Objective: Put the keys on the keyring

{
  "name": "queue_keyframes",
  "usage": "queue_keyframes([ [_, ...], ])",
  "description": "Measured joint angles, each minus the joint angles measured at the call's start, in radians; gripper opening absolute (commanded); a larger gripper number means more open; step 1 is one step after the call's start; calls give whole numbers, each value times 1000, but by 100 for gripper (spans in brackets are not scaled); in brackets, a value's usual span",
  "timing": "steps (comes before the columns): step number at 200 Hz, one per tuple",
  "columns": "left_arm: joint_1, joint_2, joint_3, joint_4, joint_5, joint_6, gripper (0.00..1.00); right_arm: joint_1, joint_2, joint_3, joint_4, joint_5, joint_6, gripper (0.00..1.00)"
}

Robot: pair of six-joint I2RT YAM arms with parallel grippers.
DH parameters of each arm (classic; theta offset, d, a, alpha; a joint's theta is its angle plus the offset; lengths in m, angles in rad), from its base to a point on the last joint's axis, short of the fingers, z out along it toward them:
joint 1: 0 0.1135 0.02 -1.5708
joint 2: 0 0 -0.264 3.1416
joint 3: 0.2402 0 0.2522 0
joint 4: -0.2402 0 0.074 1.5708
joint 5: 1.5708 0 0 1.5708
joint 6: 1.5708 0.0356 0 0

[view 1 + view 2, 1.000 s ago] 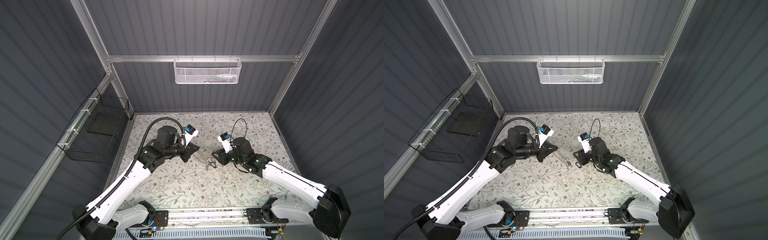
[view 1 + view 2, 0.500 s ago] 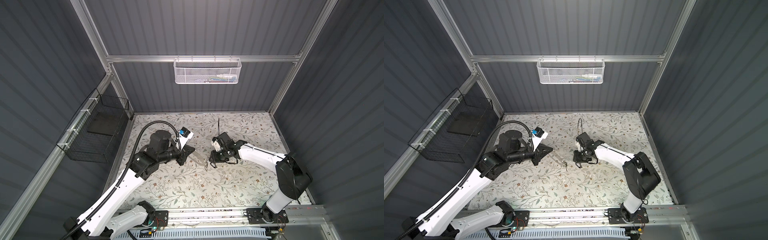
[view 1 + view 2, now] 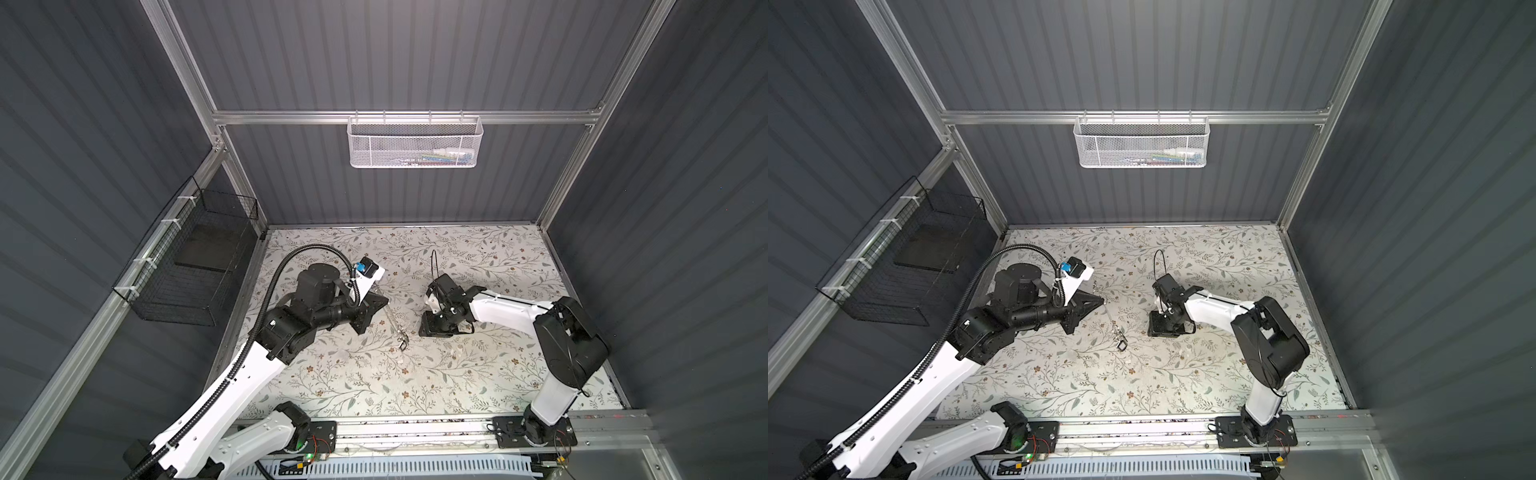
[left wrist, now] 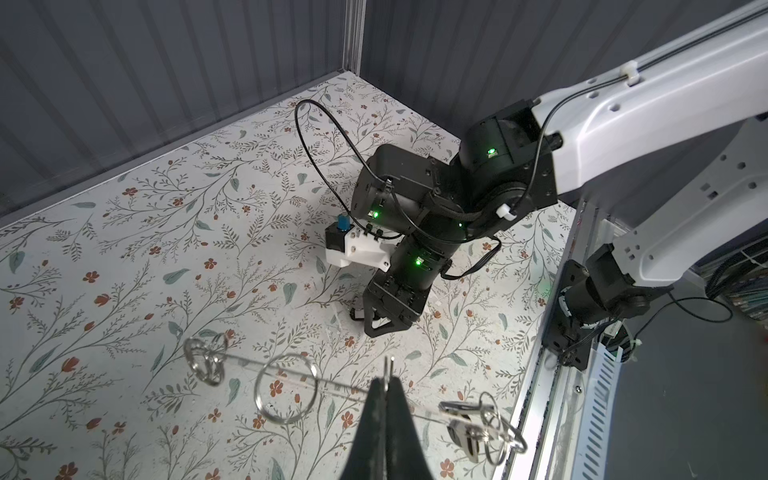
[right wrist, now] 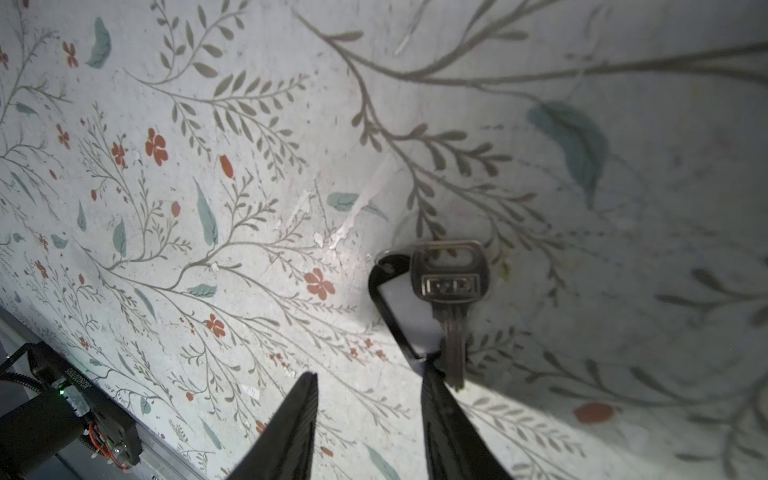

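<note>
**Left hand pinches the keyring; right hand open over a loose key tag**

Your left hand [image 4: 387,384] is closed all the way, pinching the keyring [image 4: 332,385] by its thin edge. In the left wrist view you see it edge-on, as a slim bar. A large split ring [image 4: 286,421] hangs beside the grip. A cluster of smaller rings [image 4: 203,361] sits at one end, and the attached keys [image 4: 469,432] dangle from the other.

In a top view the keyring [image 3: 394,322] slants from the left hand toward the near edge, over the middle of the floral surface [image 3: 478,374]. You cannot tell whether its lower end touches down.

Your right hand [image 5: 370,374] points down at the surface just right of the keyring, apart from it. Its jaws stand partly open with nothing between them. One fingertip [image 5: 434,386] is at the end of a black key tag [image 5: 390,307] with a white label window; whether it touches is unclear. A silver key [image 5: 451,286] lies across that tag. Both rest flat near the middle of the surface.
</note>
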Motion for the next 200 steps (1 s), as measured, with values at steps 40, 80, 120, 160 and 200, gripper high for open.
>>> queue_keyframes([
  [40, 0, -4, 0, 0, -37, -3, 0, -6, 44, 161, -127, 66, -3, 43],
  [80, 0, -19, -2, 1, -37, -4, 0, -6, 176, 357, -242, 121, -26, 43],
  [120, 0, -25, -8, 1, -11, -5, 0, -5, 301, 451, -341, 160, -67, 44],
  [160, 0, -26, -11, 1, 14, -5, 0, 11, 320, 454, -391, 190, -95, 46],
  [200, 0, -24, -11, 1, 31, -5, 0, 42, 304, 426, -408, 223, -127, 42],
])
